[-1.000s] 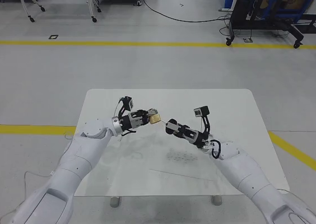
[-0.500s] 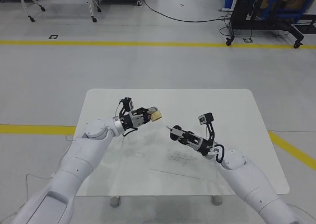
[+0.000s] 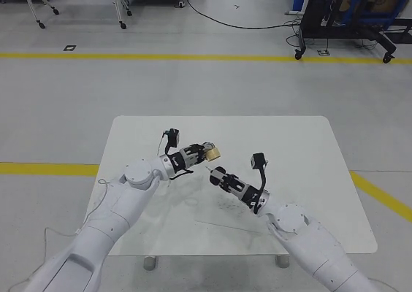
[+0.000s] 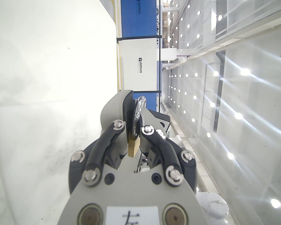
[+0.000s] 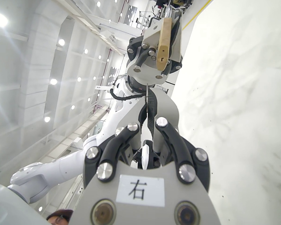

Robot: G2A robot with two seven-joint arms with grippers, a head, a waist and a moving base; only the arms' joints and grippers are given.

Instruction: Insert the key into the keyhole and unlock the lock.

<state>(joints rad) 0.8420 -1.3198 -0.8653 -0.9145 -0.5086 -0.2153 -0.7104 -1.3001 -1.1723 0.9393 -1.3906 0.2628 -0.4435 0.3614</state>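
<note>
A brass padlock [image 3: 212,152] hangs above the middle of the white table [image 3: 301,139], with my left gripper [image 3: 204,152] shut on it. The left wrist view shows the brass body [image 4: 134,145] and silver shackle [image 4: 139,107] pinched between the fingers. My right gripper [image 3: 218,175] sits just in front of it, shut on a thin key [image 5: 146,92]. In the right wrist view the key blade points up toward the padlock [image 5: 164,40]. The keyhole [image 5: 162,58] on its end face looks toward the key, with a short gap between them.
Both arms hover over the table's centre. Dark scuff marks [image 3: 235,203] lie on the tabletop under the right arm. The table's right half and far edge hold nothing. Grey floor with yellow lines [image 3: 191,57] surrounds the table.
The left arm has carried the padlock a little to the right. The right gripper drew back from the lock, then came in again from nearer the front, key tip close below it.
</note>
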